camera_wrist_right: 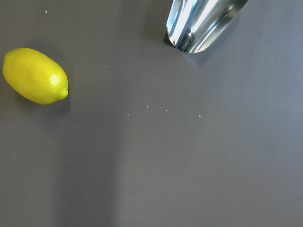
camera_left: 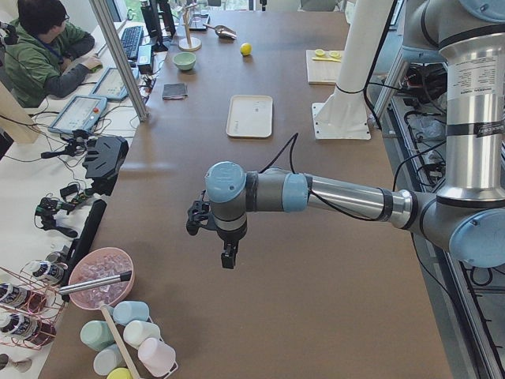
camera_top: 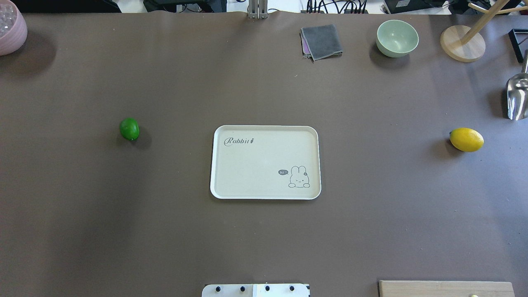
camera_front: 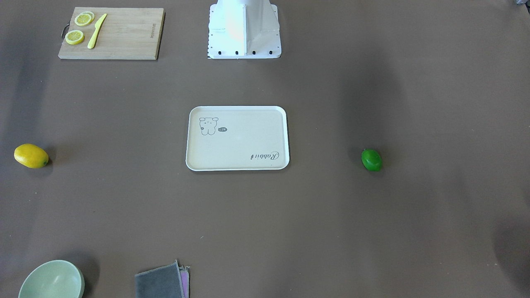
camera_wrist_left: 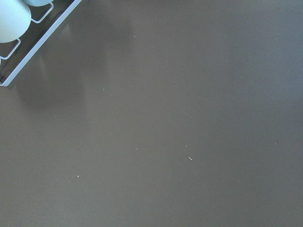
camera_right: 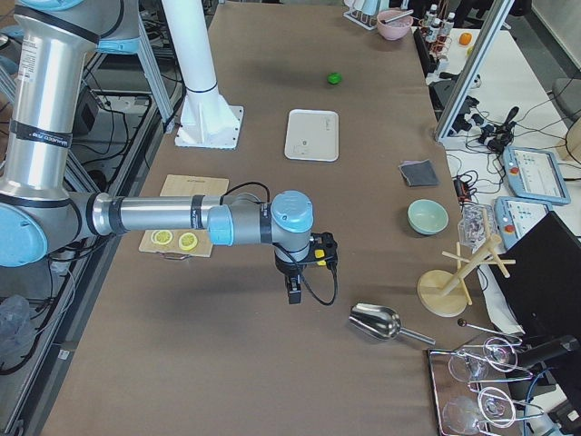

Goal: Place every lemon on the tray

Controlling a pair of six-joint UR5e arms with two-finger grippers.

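As neither lemon is on the tray (camera_top: pixel 264 165), both remain to be placed — green lemon (camera_top: pixel 129 128) at its nine o'clock, yellow lemon (camera_top: pixel 466 139) at three, well apart. Whether left gripper (camera_left: pixel 227 259) and right gripper (camera_right: pixel 294 292) are clenched, I cannot tell.

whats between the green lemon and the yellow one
The tray sits between them, touching neither, with bare table on each side of it. The overhead view shows this.

Silver tubes, pale-blue joint caps on left arm (camera_left: pixel 347 199) and right arm (camera_right: pixel 163 216) | black cable (camera_left: pixel 280 150) at wrist | white pedestal (camera_front: pixel 244 37), black screws (camera_front: pixel 237 53) along foot
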